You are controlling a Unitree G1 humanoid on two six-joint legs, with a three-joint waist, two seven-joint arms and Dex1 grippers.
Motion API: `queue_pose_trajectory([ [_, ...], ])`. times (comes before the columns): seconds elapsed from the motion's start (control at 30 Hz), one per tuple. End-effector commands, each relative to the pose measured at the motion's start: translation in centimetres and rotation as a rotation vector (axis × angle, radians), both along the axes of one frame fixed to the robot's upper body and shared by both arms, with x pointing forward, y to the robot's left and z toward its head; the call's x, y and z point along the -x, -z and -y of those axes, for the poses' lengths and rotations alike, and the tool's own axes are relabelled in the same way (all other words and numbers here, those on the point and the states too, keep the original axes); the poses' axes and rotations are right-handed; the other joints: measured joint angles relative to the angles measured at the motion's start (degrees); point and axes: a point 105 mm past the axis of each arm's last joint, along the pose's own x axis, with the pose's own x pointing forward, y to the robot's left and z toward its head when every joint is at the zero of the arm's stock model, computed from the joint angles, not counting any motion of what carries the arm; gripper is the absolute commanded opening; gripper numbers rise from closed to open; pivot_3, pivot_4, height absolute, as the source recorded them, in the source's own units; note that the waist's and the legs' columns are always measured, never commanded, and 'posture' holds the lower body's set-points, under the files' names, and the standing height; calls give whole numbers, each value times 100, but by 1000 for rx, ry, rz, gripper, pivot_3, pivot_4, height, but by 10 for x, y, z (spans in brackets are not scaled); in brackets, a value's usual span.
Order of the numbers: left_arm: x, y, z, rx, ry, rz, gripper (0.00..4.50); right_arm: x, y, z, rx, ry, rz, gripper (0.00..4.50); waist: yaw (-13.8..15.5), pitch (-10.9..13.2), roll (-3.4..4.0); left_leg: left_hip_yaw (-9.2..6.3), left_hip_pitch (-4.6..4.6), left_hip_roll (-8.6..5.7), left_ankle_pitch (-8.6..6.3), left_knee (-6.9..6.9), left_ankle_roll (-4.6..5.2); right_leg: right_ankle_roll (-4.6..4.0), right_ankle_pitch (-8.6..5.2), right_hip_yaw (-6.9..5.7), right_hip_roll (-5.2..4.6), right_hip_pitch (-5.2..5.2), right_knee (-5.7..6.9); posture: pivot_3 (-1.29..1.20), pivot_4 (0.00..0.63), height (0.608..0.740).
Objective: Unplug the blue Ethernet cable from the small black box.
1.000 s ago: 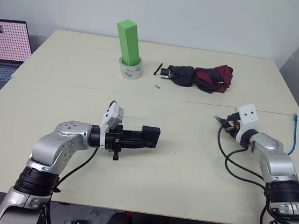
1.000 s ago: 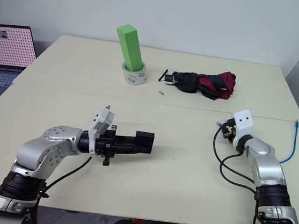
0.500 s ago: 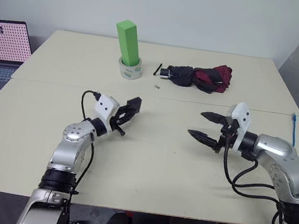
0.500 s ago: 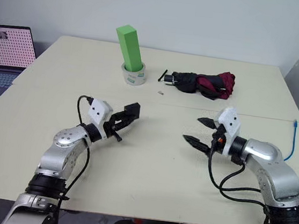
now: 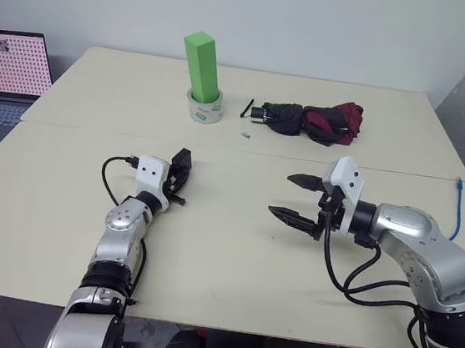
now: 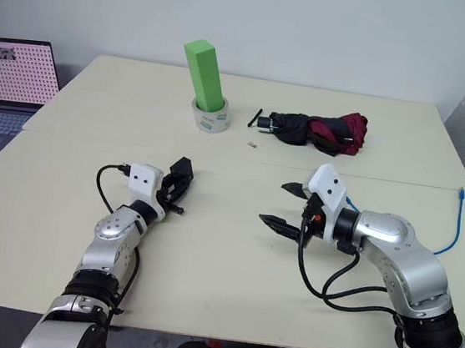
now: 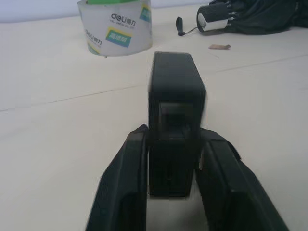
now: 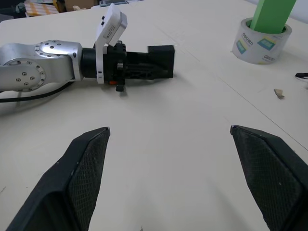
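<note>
A: What were the left gripper's [image 7: 175, 192] fingers doing?
B: They pinched the small black box [image 7: 174, 103] between them, holding it just above the table [image 5: 230, 266].
A: And the right gripper [image 5: 294, 199]?
B: Its fingers were spread wide, holding nothing, pointing toward the box.
A: The blue Ethernet cable [image 5: 459, 202]?
B: It lay at the table's right edge, well apart from the box.

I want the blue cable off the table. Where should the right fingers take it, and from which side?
Take the cable at its plug end, the thicker part. It lies flat near the table's right edge, so come from above with the open right gripper, fingers across the cord.
</note>
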Motion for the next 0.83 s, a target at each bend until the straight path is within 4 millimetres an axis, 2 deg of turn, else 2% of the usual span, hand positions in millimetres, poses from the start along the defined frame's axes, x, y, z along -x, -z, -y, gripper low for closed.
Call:
queue_pose_trajectory([
  [0.03, 14, 14, -4, 27, -16, -49, 2626, 2, -11, -1, 4, 3, 54, 4250, -1, 0, 0, 1, 0, 0, 0, 0, 0, 0, 0, 0, 0, 0, 0, 0, 150, 740],
  [0.07, 16, 15, -6, 21, -23, -55, 2935, 2, -10, -1, 5, 4, 53, 4250, -4, -1, 0, 0, 0, 1, 0, -1, 0, 0, 0, -1, 0, -1, 0, 0, 150, 740],
  [0.17, 33, 13, -10, -67, -14, -71, 3431, 4, -7, 2, 12, 23, 50, 4250, -27, -2, 1, 0, 2, 3, 0, -2, 0, 0, 0, -1, 0, 0, 1, 0, 150, 740],
  [0.27, 50, 6, -12, -156, 21, -96, 3431, 6, -1, 15, 15, 65, 46, 4250, -25, -2, 1, -1, 3, 5, 0, -8, 0, 0, 0, -1, 1, 1, -1, 0, 150, 740],
  [0.4, 64, -2, -19, -239, 37, -142, 3431, 11, 3, 30, 7, 112, 35, 4250, -12, -1, 2, -4, 2, 3, -1, -7, 1, 0, 0, -1, 0, 4, -3, 0, 150, 740],
  [0.47, 69, -17, -27, -288, 47, -129, 3431, 14, 4, 46, 1, 159, 28, 4250, -12, -1, 2, -5, 4, 2, -10, -6, 18, 0, 0, -2, 0, 7, -2, 0, 150, 740],
  [0.63, 70, -57, -39, -312, 75, -71, 3431, 18, 4, 87, 14, 289, 12, 4250, 11, 1, 0, -7, 0, 1, -11, -6, 19, 0, 0, -3, 0, 7, -6, 0, 150, 740],
  [0.7, 69, -69, -43, -311, 87, -57, 3431, 18, 4, 96, 25, 318, 12, 4250, 7, 1, 0, -6, 3, 1, -11, -7, 19, 0, 0, -3, 0, 8, -6, 0, 150, 740],
  [0.83, 72, -82, -37, -284, 152, -43, 3431, 15, 6, 111, 43, 368, 17, 4250, 3, 1, 1, -6, 6, 1, -11, -8, 19, 0, 0, -3, 2, 10, -5, 0, 150, 740],
])
